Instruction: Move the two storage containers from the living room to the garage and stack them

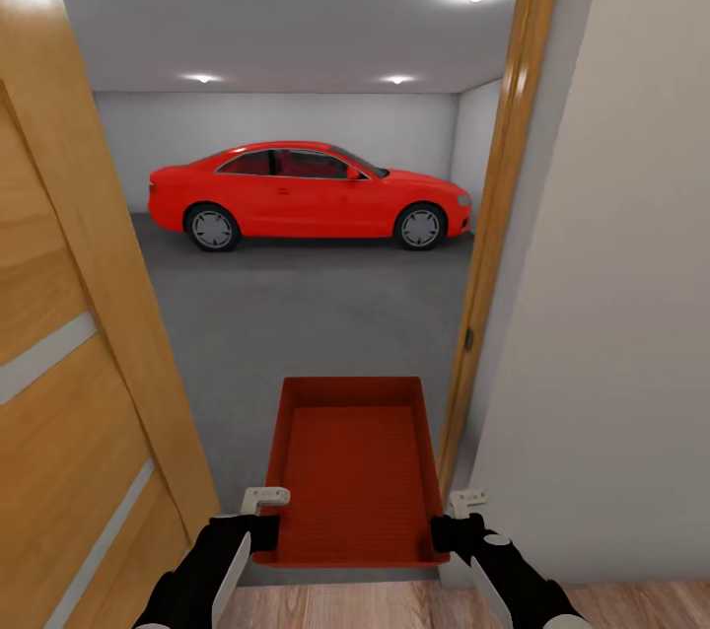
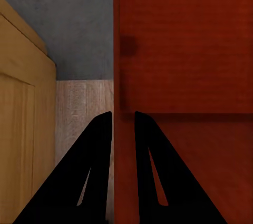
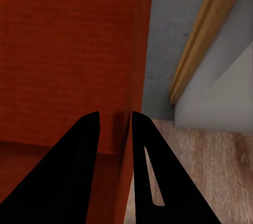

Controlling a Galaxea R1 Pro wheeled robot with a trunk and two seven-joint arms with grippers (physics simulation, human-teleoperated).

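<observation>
A pale grey garage with a dark grey concrete floor (image 1: 296,314) opens beyond a wooden doorway, a glossy red coupe car (image 1: 308,194) parked along its far wall. Just inside the threshold, a red-orange rectangular storage bin (image 1: 353,466) with thin walls and a ribbed bottom hangs level between both arms. The left gripper (image 2: 123,121) pinches the bin's left wall, one finger on each face, and the right gripper (image 3: 115,121) clamps the right wall likewise. The open light-wood door (image 1: 69,343) stands close beside the bin on the left, the wooden door frame (image 1: 493,215) close on the right. Driving slightly off-centre could knock the bin against either, twisting those thin walls out of the pinch.
</observation>
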